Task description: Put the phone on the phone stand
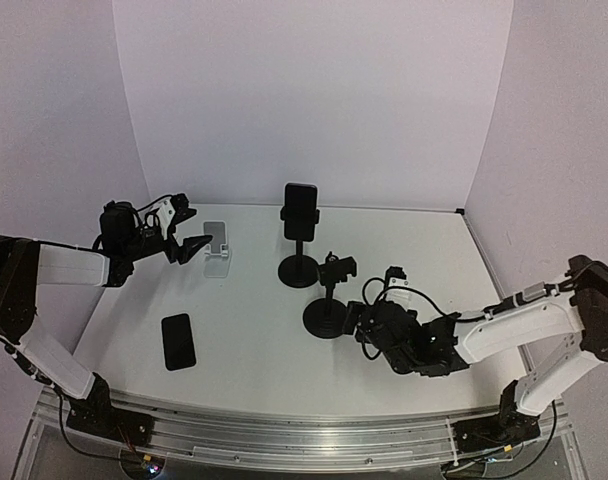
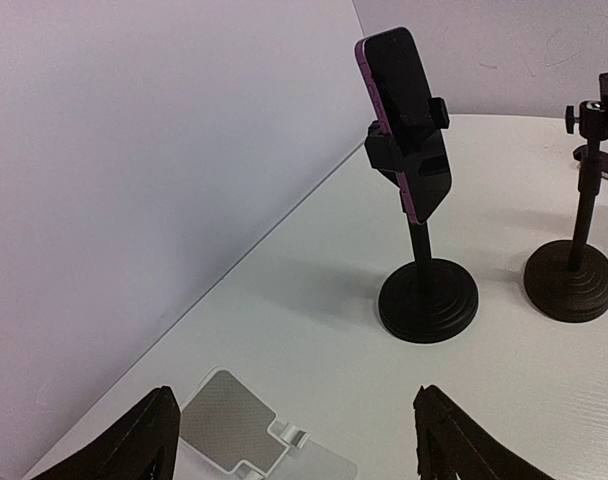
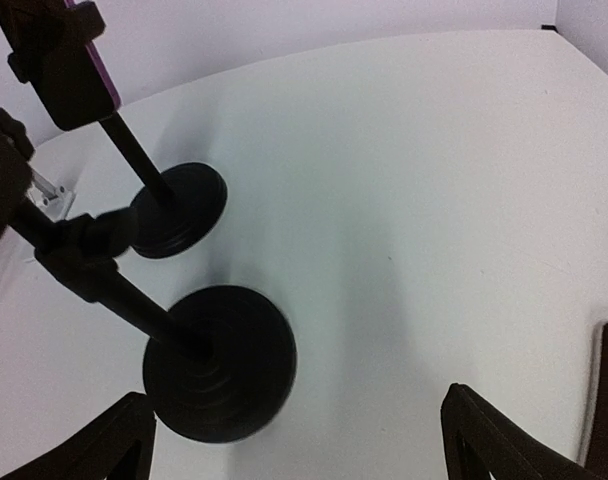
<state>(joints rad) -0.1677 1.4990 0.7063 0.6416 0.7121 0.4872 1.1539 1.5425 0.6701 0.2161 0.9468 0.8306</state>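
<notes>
**Lying alone at the near left, the flat phone is outside both released tools**

The left gripper hangs at the far left of the table, its fingers spread wide with nothing held. The silver stand sits just to its right, near the far edge. The right gripper is low at the centre right, also spread and empty. Its fingers are just beside the round base of the near black stand, whose clamp is bare. Just beyond that, the far black stand holds a clamped phone upright.

The flat phone rests dark side up, well apart from all three stands and both grippers, with bare tabletop on every side. The widest free stretch is at the far right, between the black stands and the right-hand edge.

The tabletop is matt white. Pale lilac walls close it in on the left, far and right sides.
</notes>
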